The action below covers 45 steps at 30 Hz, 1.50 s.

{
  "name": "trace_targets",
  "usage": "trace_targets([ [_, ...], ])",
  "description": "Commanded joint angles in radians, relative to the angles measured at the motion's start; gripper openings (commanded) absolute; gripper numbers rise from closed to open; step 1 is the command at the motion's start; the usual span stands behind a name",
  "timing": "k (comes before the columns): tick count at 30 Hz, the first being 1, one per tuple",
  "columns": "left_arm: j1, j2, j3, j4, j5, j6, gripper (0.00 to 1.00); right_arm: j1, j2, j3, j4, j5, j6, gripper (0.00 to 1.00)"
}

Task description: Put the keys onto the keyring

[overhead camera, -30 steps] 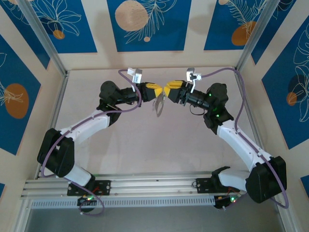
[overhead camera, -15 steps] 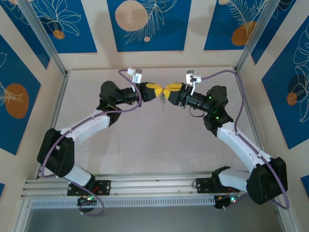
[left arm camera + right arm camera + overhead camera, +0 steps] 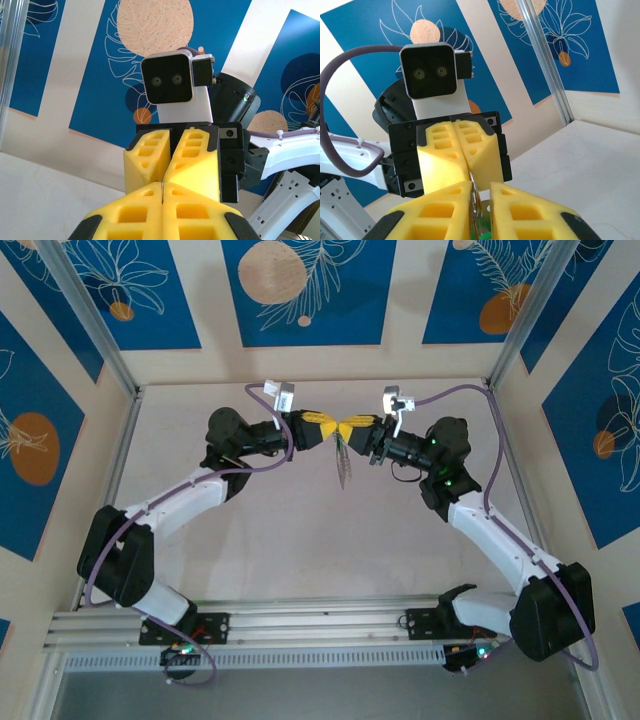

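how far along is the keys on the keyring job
Done: both pieces are up off the table. In hand: the left gripper is shut on a thin metal edge, likely the keyring; the right gripper is closing on the keys, green piece included. Left: threading; whether any key is on yet can't be told.

The left arm and right arm had white shells with black joint housings, and a lilac cable ran along each. The left hand and right hand had yellow ribbed fingers on black blocks with small screws. At twelve o'clock above the fingers sat a white camera box with a dark face
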Motion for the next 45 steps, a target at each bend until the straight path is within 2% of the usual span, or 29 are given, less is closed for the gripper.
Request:
trace_targets([
  [1,-0.012,-0.027,0.008,0.050,-0.011,-0.004,0.00,0.008,0.014,-0.001,0.028,-0.031,0.002,0.13],
  [4,-0.011,-0.026,0.009,0.049,-0.010,-0.004,0.00,0.009,0.029,0.007,0.034,-0.056,0.009,0.12],
  [7,-0.011,-0.027,0.009,0.046,-0.009,-0.003,0.00,0.007,0.040,0.019,0.028,-0.069,0.006,0.00],
  [12,-0.012,-0.032,0.013,0.028,-0.008,0.007,0.00,-0.008,0.045,0.046,-0.018,-0.087,-0.017,0.00],
  [15,-0.007,-0.045,0.017,-0.015,-0.008,0.040,0.23,-0.027,0.044,0.086,-0.098,-0.106,-0.058,0.00],
  [19,0.009,-0.074,0.041,-0.150,-0.005,0.131,0.42,-0.070,0.060,0.173,-0.276,-0.161,-0.153,0.00],
  [25,0.038,-0.116,0.088,-0.380,0.014,0.290,0.55,-0.150,0.135,0.358,-0.610,-0.285,-0.341,0.00],
  [29,0.056,-0.121,0.139,-0.565,0.016,0.420,0.59,-0.161,0.199,0.501,-0.881,-0.311,-0.522,0.00],
  [35,0.088,-0.075,0.219,-0.714,0.073,0.513,0.64,-0.156,0.301,0.673,-1.160,-0.339,-0.719,0.00],
  [40,0.120,-0.019,0.282,-0.755,0.155,0.522,0.68,-0.147,0.345,0.739,-1.266,-0.366,-0.794,0.00],
  [45,0.129,0.038,0.373,-0.869,0.214,0.564,0.68,-0.135,0.352,0.764,-1.313,-0.389,-0.830,0.00],
])
